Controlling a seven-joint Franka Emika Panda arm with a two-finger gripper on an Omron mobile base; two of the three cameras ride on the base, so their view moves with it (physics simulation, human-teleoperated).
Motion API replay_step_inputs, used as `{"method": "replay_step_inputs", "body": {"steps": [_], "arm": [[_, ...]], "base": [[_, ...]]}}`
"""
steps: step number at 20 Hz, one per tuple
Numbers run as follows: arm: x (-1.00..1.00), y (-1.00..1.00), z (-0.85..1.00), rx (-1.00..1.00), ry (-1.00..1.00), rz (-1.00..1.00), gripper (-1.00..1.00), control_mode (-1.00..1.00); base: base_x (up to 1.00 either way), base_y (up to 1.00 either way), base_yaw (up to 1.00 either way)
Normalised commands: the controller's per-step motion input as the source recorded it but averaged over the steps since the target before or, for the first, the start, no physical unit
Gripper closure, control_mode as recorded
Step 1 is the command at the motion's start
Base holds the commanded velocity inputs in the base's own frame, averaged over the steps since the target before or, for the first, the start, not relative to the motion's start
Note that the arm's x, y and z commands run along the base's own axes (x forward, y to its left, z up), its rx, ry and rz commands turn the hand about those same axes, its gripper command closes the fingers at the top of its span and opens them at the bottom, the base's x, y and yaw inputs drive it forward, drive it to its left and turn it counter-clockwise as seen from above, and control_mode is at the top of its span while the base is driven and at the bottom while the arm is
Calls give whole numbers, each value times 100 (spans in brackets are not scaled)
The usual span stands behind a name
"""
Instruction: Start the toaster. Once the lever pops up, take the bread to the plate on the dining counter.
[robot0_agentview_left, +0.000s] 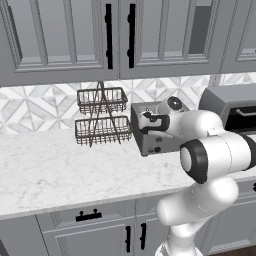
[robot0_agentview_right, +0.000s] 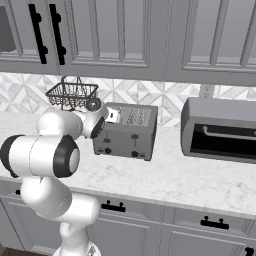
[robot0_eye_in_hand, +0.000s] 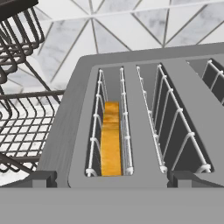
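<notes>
A: With the hand poised over the top of the toaster, what is the condition of the gripper?

B: Its jaws stand fully apart, one dark fingertip at each side of the lower edge of the hand view, and nothing is between them. The gripper holds no object.

A: Where is the bread?

B: The bread, an orange-yellow slice, sits upright on edge inside the left-hand slot as the hand view shows it, between the wire guides. The slot beside it holds only its wire guides.

A: And the toaster itself?

B: The toaster stands on the marble worktop against the tiled backsplash. Dark knobs show along its front face in the right base view. The lever cannot be told apart from them at this size.

A: What lies around it?

B: A two-tier wire basket rack stands just beside the toaster on one side. The larger grey microwave sits near it on the other. Grey cabinets with dark handles hang above.
</notes>
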Motion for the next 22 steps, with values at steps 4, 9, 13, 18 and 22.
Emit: {"method": "replay_step_inputs", "body": {"steps": [4,9,13,18,22], "arm": [[0,0,0,0,0,0,-100,-100],[0,0,0,0,0,0,-100,-100],[0,0,0,0,0,0,-100,-100],[0,0,0,0,0,0,-100,-100],[0,0,0,0,0,0,-100,-100]], "base": [[0,0,0],[0,0,0],[0,0,0],[0,0,0],[0,0,0]]}}
